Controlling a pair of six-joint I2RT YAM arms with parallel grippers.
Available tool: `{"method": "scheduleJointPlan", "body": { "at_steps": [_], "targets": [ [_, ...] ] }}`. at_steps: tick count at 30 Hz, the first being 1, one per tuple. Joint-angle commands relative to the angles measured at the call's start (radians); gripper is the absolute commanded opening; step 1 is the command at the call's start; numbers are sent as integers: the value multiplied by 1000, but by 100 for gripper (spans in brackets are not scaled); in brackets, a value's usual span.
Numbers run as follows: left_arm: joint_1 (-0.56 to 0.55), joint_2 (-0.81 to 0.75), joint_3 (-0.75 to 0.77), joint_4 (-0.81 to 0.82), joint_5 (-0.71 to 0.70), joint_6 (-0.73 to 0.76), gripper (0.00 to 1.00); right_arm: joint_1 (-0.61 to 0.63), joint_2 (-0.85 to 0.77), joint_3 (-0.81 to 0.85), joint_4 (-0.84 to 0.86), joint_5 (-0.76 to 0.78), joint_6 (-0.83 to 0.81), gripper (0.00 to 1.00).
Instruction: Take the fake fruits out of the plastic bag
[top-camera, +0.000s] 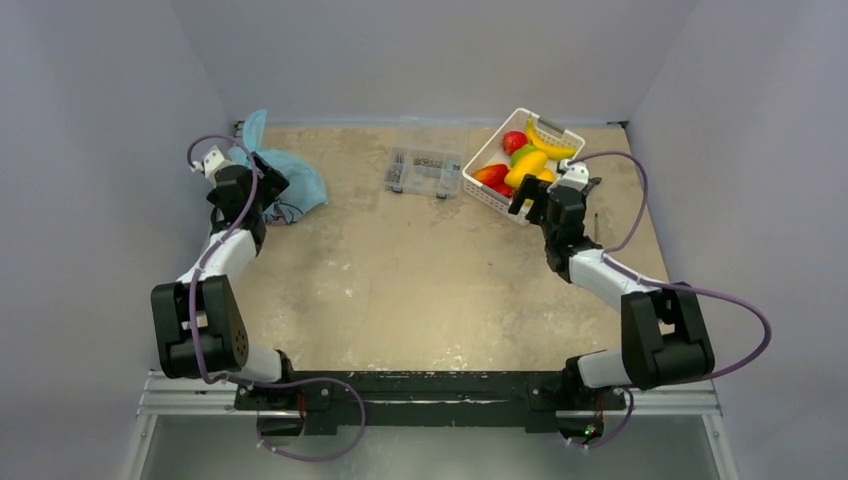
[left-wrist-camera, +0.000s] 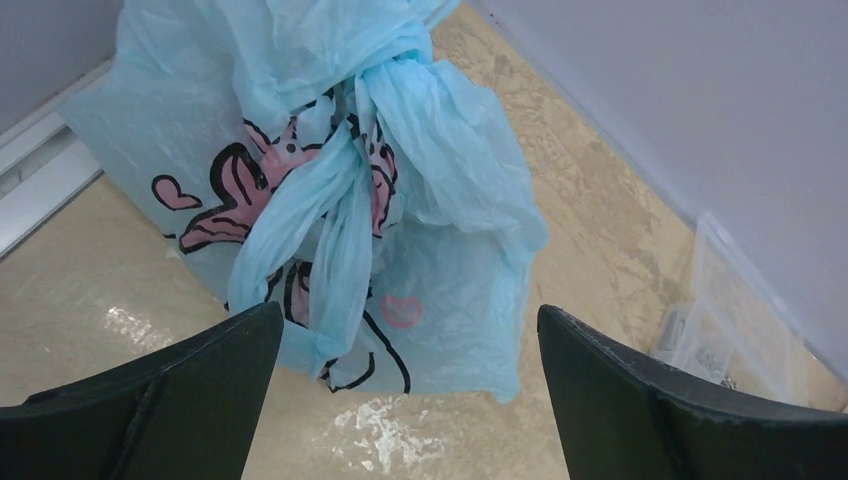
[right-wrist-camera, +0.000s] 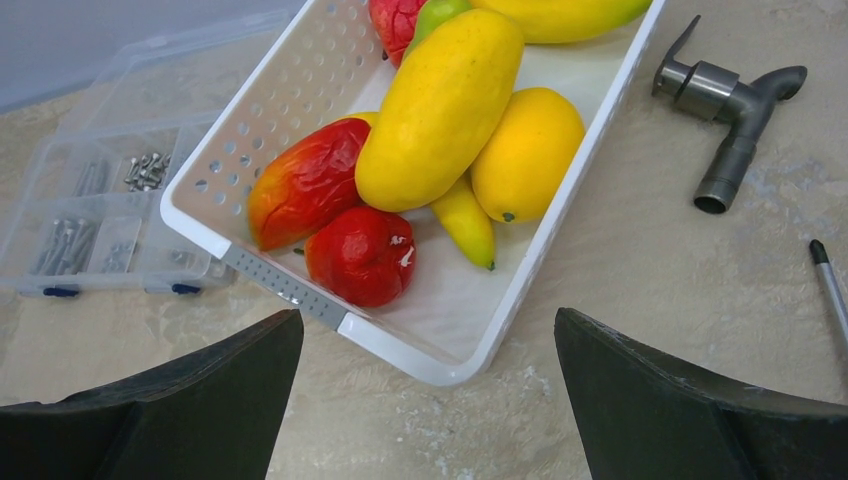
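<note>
Before the left pincer (left-wrist-camera: 410, 325), crinkly knotted blue plastic bag (left-wrist-camera: 450, 160)

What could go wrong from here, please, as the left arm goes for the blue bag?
The handles of the plastic bag look twisted together, so the open left jaws may lift the whole bag rather than open it.
No fruit shows through it, so a blind pinch may catch only film.
It lies in the back-left corner by the wall, so the arm has little room there.
</note>
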Motion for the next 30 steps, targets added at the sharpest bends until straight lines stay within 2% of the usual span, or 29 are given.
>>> {"method": "scheduleJointPlan", "body": {
  "at_steps": [1, 6, 14, 19, 24, 28, 30],
  "targets": [
    [16, 38, 101, -78, -34, 65, 100, -3, 13, 56, 30, -41, 19, 99],
    [18, 79, 129, -120, -83, 185, 99, -4, 20, 66, 14, -37, 10, 99],
    [21, 190, 254, -316, -70, 137, 95, -3, -4, 53, 9, -24, -2, 99],
    [31, 224, 296, -392, -12, 86, 62, -4, -14, 52, -31, -24, 26, 99],
    [31, 213, 274, -350, 82, 111, 17, -2, -55, 61, -85, -66, 21, 99],
    [30, 206, 268, -354, 118, 114, 8, -2, -131, 10, -76, -70, 28, 99],
    [26, 199, 258, -347, 152, 105, 0, -2, -151, -18, -44, -79, 36, 99]
  ]
}}
